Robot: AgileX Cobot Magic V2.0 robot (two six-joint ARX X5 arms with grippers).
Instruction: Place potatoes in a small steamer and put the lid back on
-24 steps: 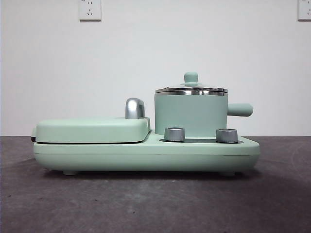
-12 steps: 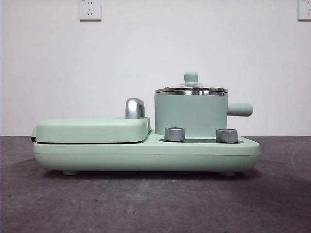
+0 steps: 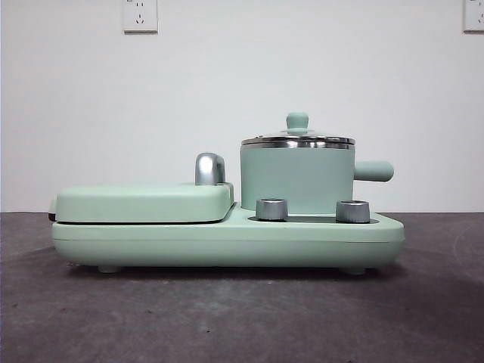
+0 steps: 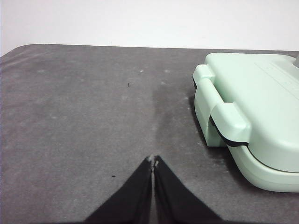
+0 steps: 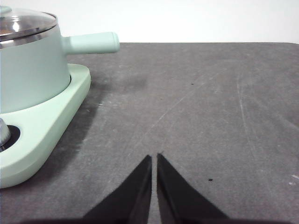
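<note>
Apparently lid (image 3: 298,139) atop small steamer (image 3: 297,178), seated

Left gripper (image 4: 153,162): two matte black jaws, each a smooth wedge tapering to a narrow point; small pale scuffs at both tips. Right gripper (image 5: 154,157): same black tapered pair, tips clean. No cables, screws or markings visible on either.
</note>
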